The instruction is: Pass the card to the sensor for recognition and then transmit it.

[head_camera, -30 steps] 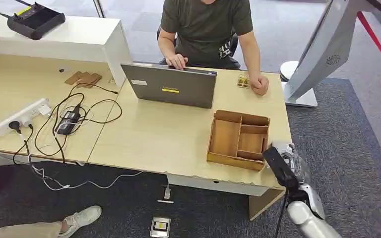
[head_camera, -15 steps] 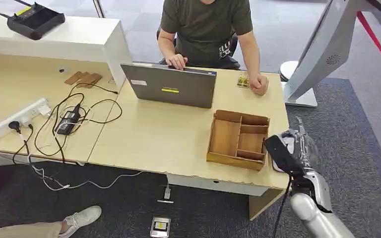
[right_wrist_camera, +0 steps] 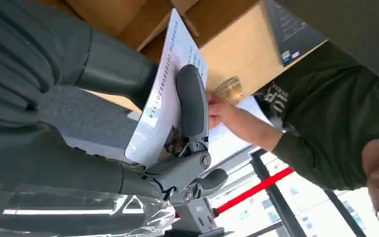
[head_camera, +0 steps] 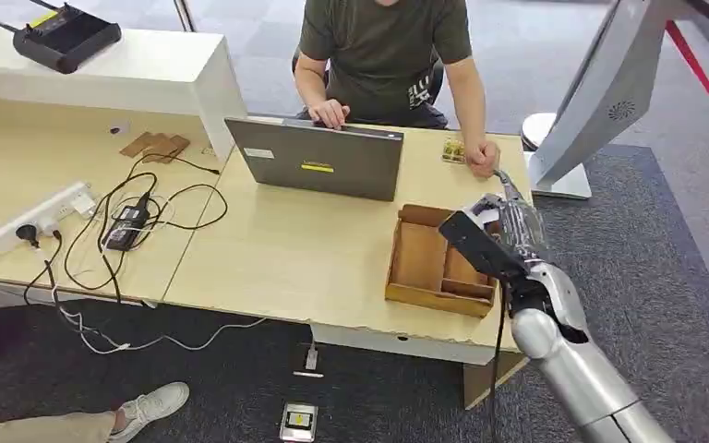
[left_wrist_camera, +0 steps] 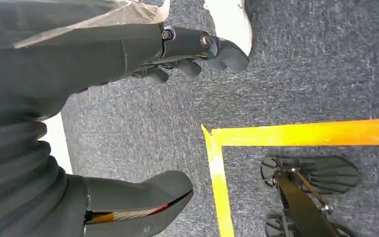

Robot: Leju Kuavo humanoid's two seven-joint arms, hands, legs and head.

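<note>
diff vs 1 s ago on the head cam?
The right hand has risen from beside the desk's near right corner and moved forward over the wooden tray, toward the person. It grips the card. Laptop, tray, cables and the person's hands stayed put.

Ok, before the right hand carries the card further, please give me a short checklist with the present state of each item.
1. Card held by the right hand: ok, pinched between thumb and fingers.
2. Right hand raised above the wooden tray, not touching it: ok.
3. Person's hand apart from the right hand: ok, it rests on the desk near the far edge.
4. Sensor located: cannot tell.
5. Left hand free: ok, open, hanging above the carpet.
</note>
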